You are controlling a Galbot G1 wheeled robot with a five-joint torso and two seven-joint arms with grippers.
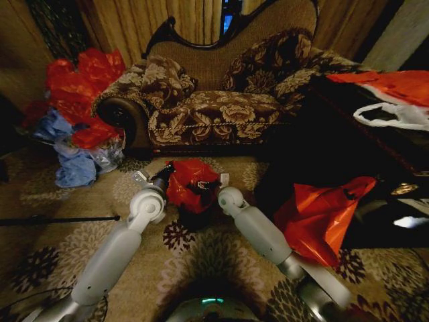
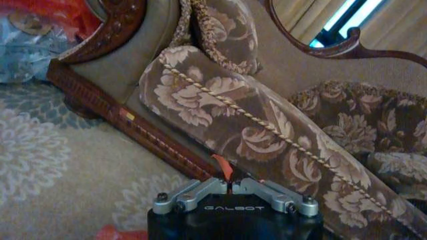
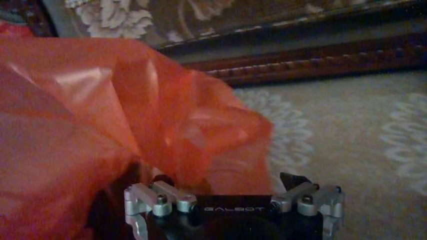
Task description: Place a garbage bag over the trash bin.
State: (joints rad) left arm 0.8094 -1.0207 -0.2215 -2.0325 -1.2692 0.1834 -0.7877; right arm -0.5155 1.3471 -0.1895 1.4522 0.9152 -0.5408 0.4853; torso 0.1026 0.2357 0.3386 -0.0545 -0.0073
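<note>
The garbage bag [image 1: 190, 182], deep red and crinkly, sits bunched on top of the trash bin [image 1: 195, 219], whose dark lower part shows under it on the carpet. My left gripper [image 1: 165, 173] is at the bag's left edge. In the left wrist view my left gripper [image 2: 229, 186] is shut on a thin strip of the red plastic [image 2: 223, 167]. My right gripper [image 1: 212, 186] is at the bag's right side. In the right wrist view my right gripper [image 3: 227, 182] is open, and the garbage bag [image 3: 120, 120] billows over and between its fingers.
An ornate floral sofa [image 1: 221, 100] stands just behind the bin. A heap of red and blue bags [image 1: 77, 114] lies at the left. A larger orange-red bag [image 1: 322, 215] leans against dark furniture [image 1: 348, 147] on the right. Patterned carpet lies around the bin.
</note>
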